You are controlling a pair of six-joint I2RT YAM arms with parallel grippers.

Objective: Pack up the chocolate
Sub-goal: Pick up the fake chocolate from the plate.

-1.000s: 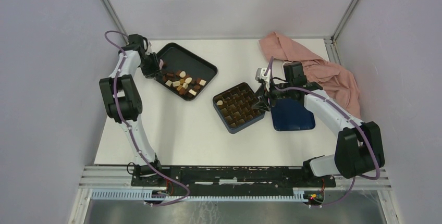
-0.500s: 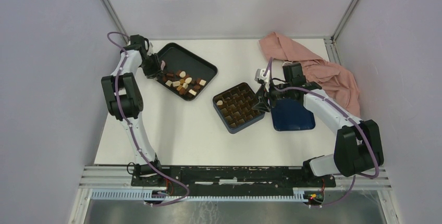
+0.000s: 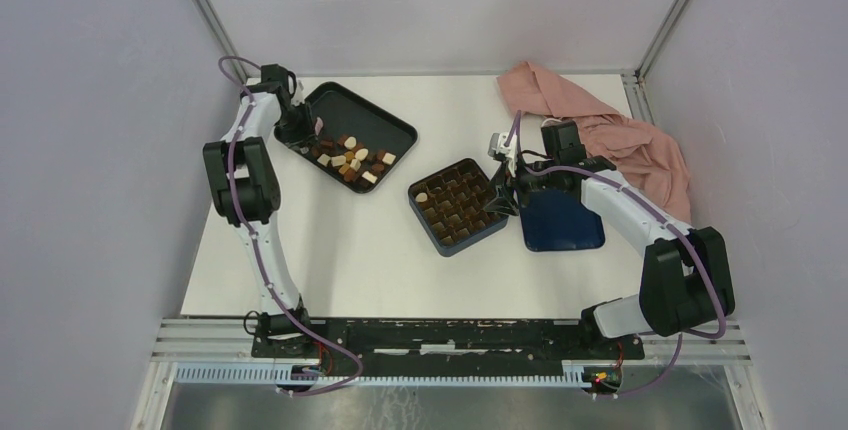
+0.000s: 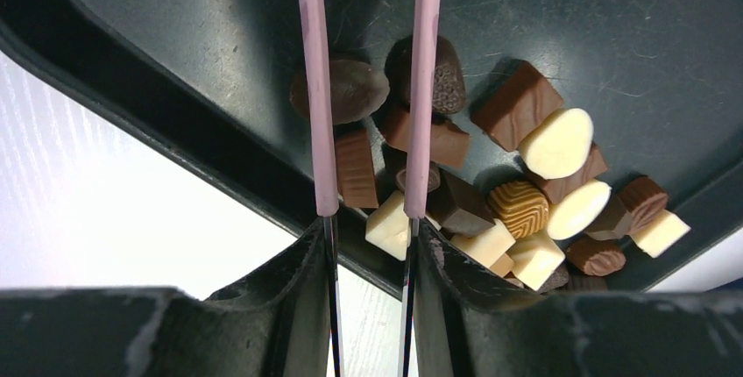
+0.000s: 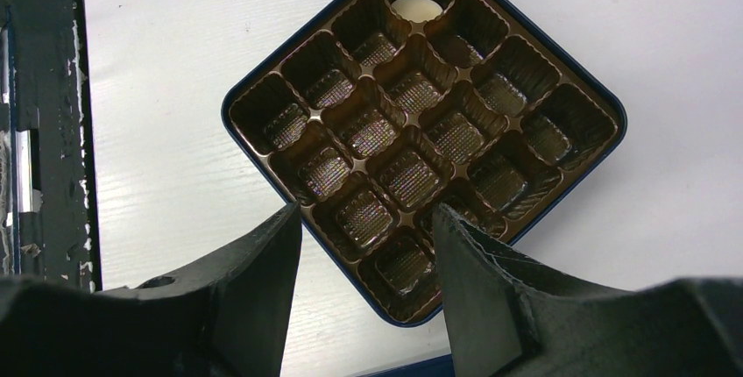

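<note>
The chocolate [image 3: 352, 162] lies as a pile of dark, light brown and cream pieces in the black tray [image 3: 385, 120]. My left gripper [image 3: 308, 130] hovers over the pile's left end. In the left wrist view the thin pink tips of the tongs it holds stand apart, astride a few brown pieces of the chocolate [image 4: 526, 210], gripping none. The dark blue grid box [image 3: 458, 205] holds one cream piece [image 5: 415, 9]. My right gripper [image 3: 497, 200] is open and empty over the box's near right corner [image 5: 412, 280].
The box's dark blue lid [image 3: 565, 225] lies right of the box, under my right arm. A crumpled pink cloth [image 3: 600, 130] lies at the back right. The tray's rim [image 4: 175, 131] runs under my left fingers. Walls close in on both sides.
My left gripper has moved right and a little back, further over the tray's left end. The right arm has hardly moved.
</note>
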